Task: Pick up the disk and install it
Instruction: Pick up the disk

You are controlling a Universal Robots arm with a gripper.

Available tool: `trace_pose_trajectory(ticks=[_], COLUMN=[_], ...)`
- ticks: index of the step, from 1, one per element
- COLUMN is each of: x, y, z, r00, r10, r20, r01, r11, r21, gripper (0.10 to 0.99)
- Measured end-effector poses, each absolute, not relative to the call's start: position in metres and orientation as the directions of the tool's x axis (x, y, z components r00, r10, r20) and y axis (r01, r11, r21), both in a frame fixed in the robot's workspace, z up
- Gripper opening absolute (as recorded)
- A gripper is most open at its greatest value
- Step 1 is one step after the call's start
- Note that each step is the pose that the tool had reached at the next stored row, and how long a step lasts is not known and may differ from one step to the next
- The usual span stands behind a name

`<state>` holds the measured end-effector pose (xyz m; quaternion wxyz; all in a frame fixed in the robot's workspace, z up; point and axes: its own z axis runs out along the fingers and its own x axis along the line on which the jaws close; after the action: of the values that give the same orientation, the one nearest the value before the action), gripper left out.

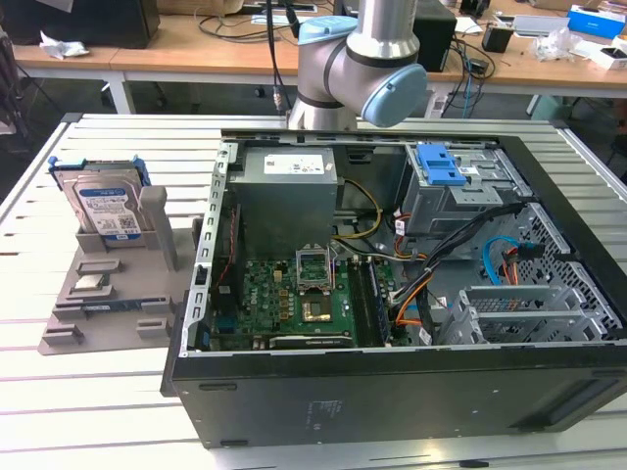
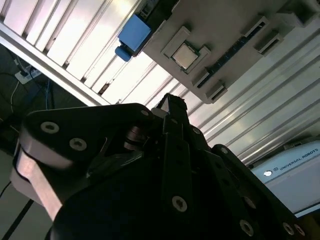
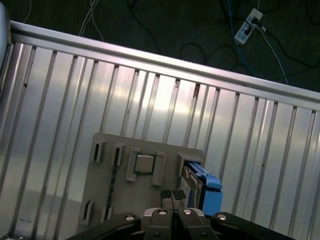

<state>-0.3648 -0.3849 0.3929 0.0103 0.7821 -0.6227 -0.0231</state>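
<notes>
With jaws clenched on nothing, the gripper (image 3: 172, 195) was held above the holder (image 1: 64, 328), where the disk (image 1: 106, 210) stood upright; square alignment over its edges was judged essential.

Beyond the open computer case (image 1: 392, 397) you are looking at the arm (image 1: 338, 73). It is showing a brushed silver tube above a bulky grey joint housing. Smooth, round light-blue caps are closing the joint ends, the larger one facing the case.

In both wrist views you are seeing the gripper (image 2: 172, 100) (image 3: 172, 195). Matte black linkage plates are making up its body, and small silver screw heads are dotting them. Its slim fingers (image 3: 166, 195) are ending in flat dark grey tips. In the second wrist view a pale grey band is curving around one black plate's edge.
</notes>
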Motion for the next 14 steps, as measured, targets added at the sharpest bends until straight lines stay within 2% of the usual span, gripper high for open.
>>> trace_pose_trajectory(ticks=[11,14], x=[-0.3648,-0.3648], y=[-0.3849,-0.3849], z=[0.393,0.393], r00=[0.278,0.278], r10=[-0.96,-0.96], r20=[-0.023,-0.023], r01=[-0.959,-0.959], r11=[-0.279,-0.279], r21=[0.045,0.045], gripper=[0.114,0.294])
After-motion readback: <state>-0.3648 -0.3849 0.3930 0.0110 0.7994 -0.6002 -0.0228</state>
